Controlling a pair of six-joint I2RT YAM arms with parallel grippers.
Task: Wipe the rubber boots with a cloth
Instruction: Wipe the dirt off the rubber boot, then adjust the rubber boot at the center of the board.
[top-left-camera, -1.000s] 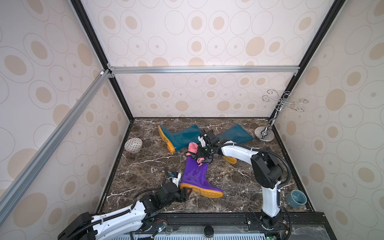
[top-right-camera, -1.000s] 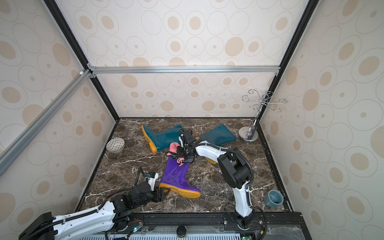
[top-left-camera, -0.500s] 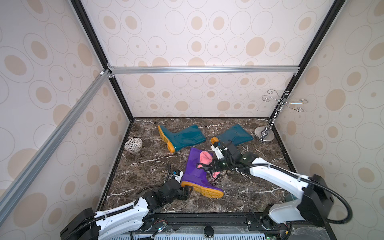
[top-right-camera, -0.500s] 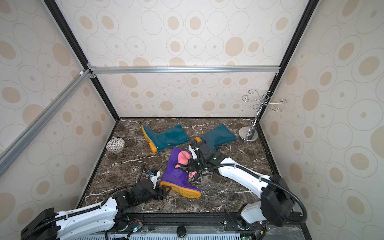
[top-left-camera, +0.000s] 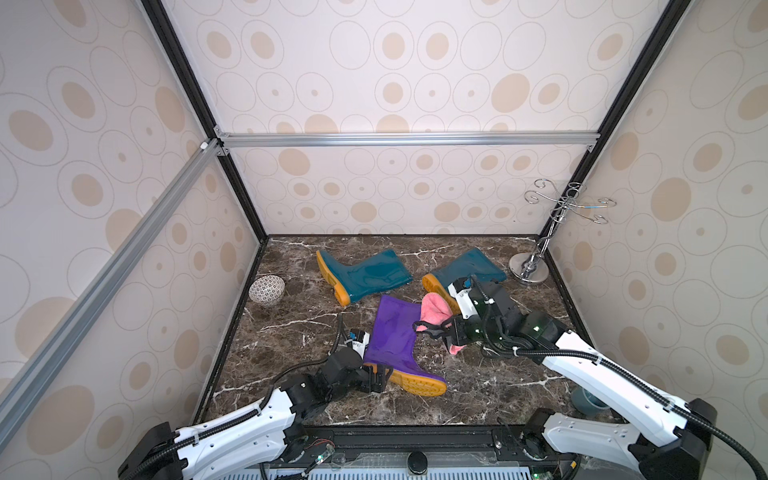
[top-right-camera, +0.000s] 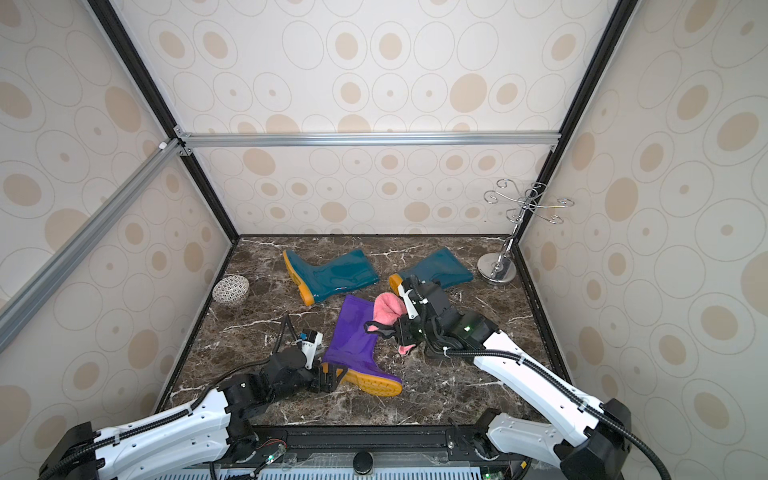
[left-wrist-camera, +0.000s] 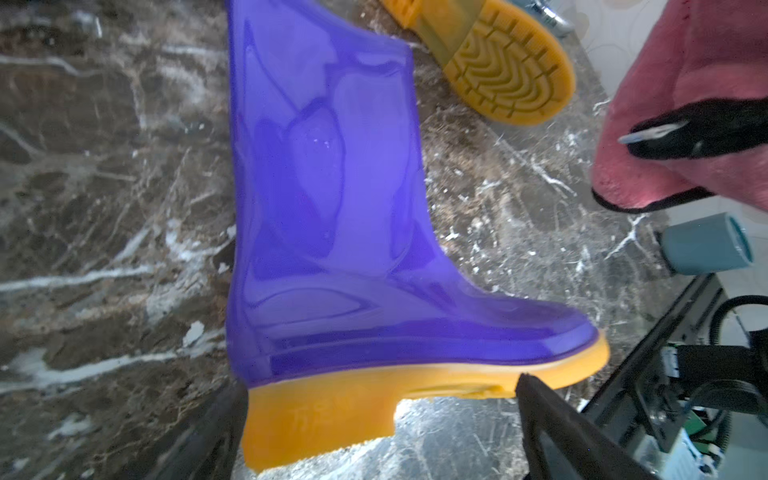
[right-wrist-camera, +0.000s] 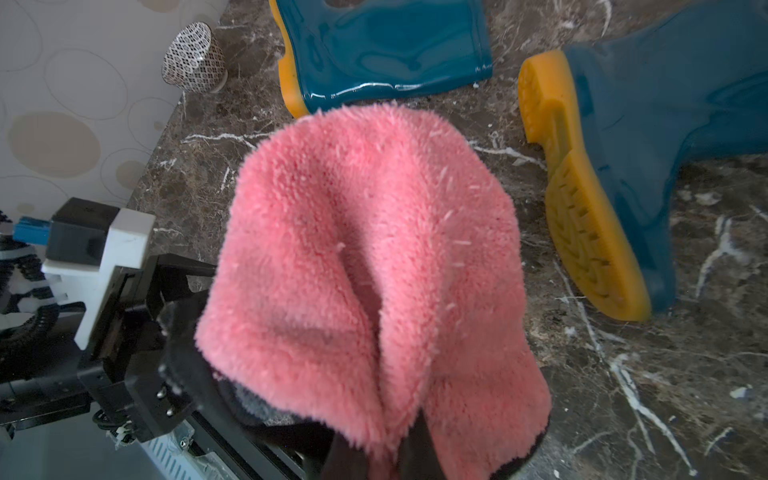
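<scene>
Judging by how things lie, the wiping looks mid-way at best. The purple boot (top-left-camera: 395, 338) lies on its side at the centre of the top views. The cloth (top-left-camera: 436, 309) is bunched just beside the upper right corner of its shaft, and whether they touch I cannot tell. The right gripper (top-left-camera: 449, 332) is clamped tight on that pink cloth, which spills over its fingers in the right wrist view.

The left gripper (left-wrist-camera: 382, 432) has its jaws spread wide on either side of the boot's yellow heel, gripping nothing. No frame shows dirt or a wiped patch, so how clean any boot is cannot be told. The two teal boots (top-left-camera: 365, 272) (top-left-camera: 471, 266) lie on their sides above centre and probably remain to be done.

A patterned bowl (top-left-camera: 267, 289) sits at mid-left by the wall, its inside not visible. A blue cup (top-left-camera: 584, 401) at lower right is partly hidden by the right arm, its contents unseen.
</scene>
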